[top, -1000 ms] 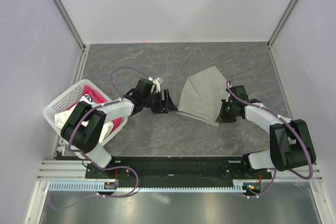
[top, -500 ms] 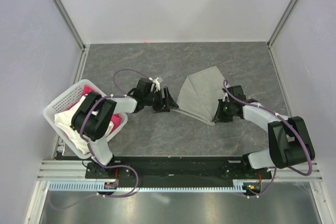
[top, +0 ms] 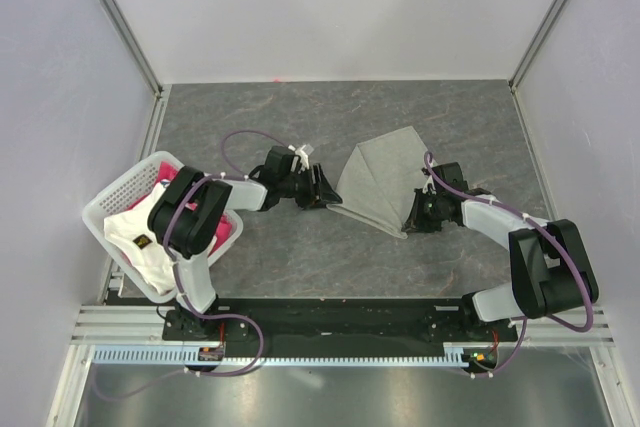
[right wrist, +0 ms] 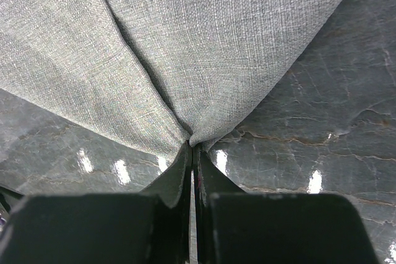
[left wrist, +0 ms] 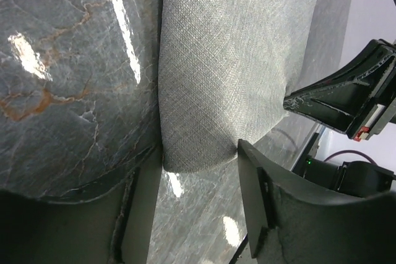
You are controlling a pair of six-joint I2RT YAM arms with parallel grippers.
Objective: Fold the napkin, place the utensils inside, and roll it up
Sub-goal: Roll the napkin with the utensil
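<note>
While my right end effector [right wrist: 193, 151] pinches a napkin [top: 378, 179] corner, my left end effector [left wrist: 201, 156] straddles another, open.
It lies mid desk [top: 250, 112]; I should clamp low on the cloth and let go of the corner in my right gripper.

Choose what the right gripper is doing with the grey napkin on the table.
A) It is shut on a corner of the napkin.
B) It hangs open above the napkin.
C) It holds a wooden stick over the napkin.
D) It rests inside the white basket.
A: in the right wrist view the right gripper has its jaws pressed together, with a corner of the napkin pinched between them.
</note>
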